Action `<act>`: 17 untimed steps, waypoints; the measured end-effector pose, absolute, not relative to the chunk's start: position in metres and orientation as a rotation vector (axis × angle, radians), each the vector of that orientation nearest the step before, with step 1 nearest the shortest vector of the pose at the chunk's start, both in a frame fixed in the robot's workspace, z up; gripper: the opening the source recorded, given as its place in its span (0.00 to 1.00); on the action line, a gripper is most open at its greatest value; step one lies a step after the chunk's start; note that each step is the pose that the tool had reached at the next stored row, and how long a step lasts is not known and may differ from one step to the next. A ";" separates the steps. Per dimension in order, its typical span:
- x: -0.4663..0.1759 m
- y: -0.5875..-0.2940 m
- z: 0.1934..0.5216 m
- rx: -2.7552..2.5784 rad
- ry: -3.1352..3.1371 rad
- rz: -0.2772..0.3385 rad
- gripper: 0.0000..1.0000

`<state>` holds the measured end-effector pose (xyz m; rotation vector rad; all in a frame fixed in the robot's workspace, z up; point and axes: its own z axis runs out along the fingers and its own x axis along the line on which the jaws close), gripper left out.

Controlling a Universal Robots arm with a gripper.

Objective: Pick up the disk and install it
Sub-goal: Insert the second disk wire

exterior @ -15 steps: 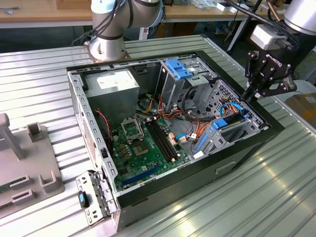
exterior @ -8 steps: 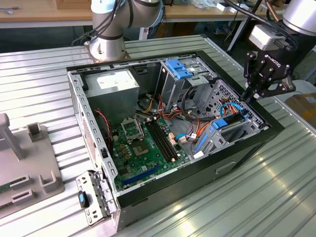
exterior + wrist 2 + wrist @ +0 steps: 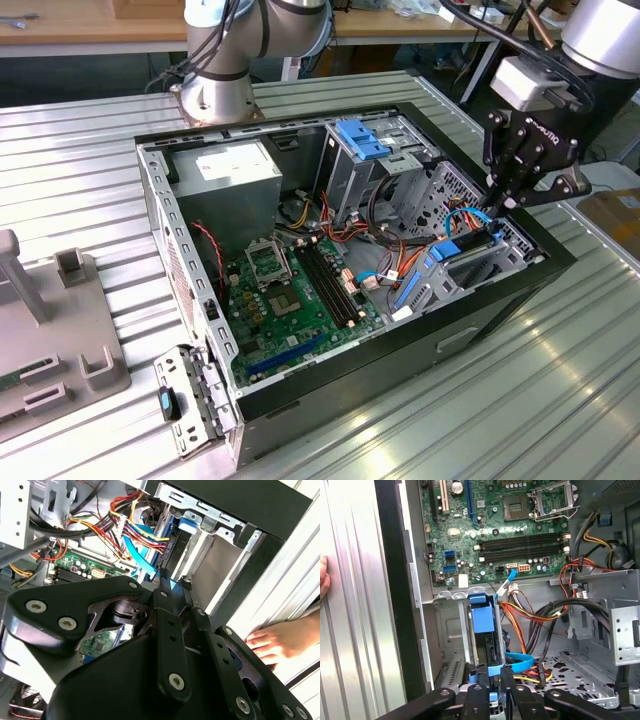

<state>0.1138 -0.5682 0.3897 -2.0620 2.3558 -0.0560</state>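
Tool of mine is down at the case's drive cage, fingers pinched close on the blue-framed disk's edge. Disk stands on edge in its bay, near the motherboard. Someone's hand rests on the surface.

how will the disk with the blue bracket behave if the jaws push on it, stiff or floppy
Probably stiff: the disk reads as a flat rigid slab standing on edge in the metal drive cage. Its blue bracket is plastic, so likely to flex a little. The flat blue cable beside it looks floppy and could snag.
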 end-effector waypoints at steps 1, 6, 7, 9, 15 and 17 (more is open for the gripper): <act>0.113 -0.569 0.390 -2.069 2.351 -0.059 0.24; 0.113 -0.569 0.390 -2.072 2.349 -0.060 0.24; 0.113 -0.569 0.390 -2.072 2.349 -0.060 0.25; 0.113 -0.569 0.390 -2.072 2.349 -0.060 0.31; 0.113 -0.570 0.390 -2.072 2.349 -0.060 0.49; 0.113 -0.582 0.389 -2.071 2.348 -0.057 0.56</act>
